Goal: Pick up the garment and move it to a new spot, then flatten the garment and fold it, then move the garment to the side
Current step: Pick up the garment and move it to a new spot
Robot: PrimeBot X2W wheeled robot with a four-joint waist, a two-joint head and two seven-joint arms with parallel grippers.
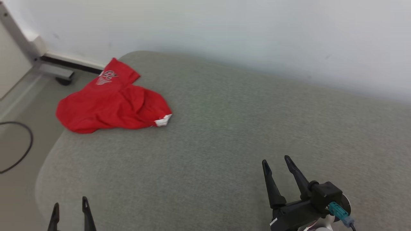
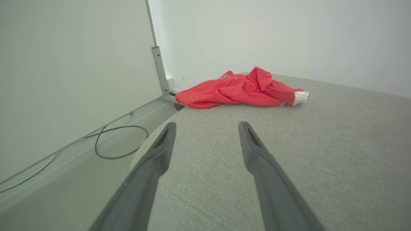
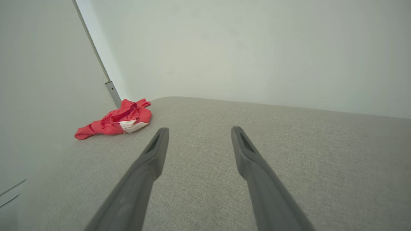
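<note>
Spanning most of the head view: grey fabric-covered surface (image 1: 224,134) with rounded corners, its far edge against a plain pale wall (image 1: 224,29). Pale floor (image 1: 19,106) runs along the surface's left edge, with a light panel on a grey metal frame (image 1: 16,35) standing at the far left.

Garment (image 1: 112,102): red, crumpled in a loose heap, not flattened and not folded. It sits at the far left corner of the surface, with its left side reaching the left edge. A white print (image 1: 107,77) faces up on the part nearest the far edge. One white cuff (image 1: 163,120) pokes out on the side toward the middle of the surface.

Right tool (image 1: 275,159): over the near edge, right of centre. Fingers are spread wide, nothing between them, grey fabric visible through the gap in its wrist view. Well apart from the garment.

Left tool (image 1: 70,202): at the near left corner, just its two fingertips in the head view. Also spread wide and empty. The garment lies straight ahead of it along the left edge, well apart.

Dark cable (image 1: 25,141): looped on the floor beside the left edge.
</note>
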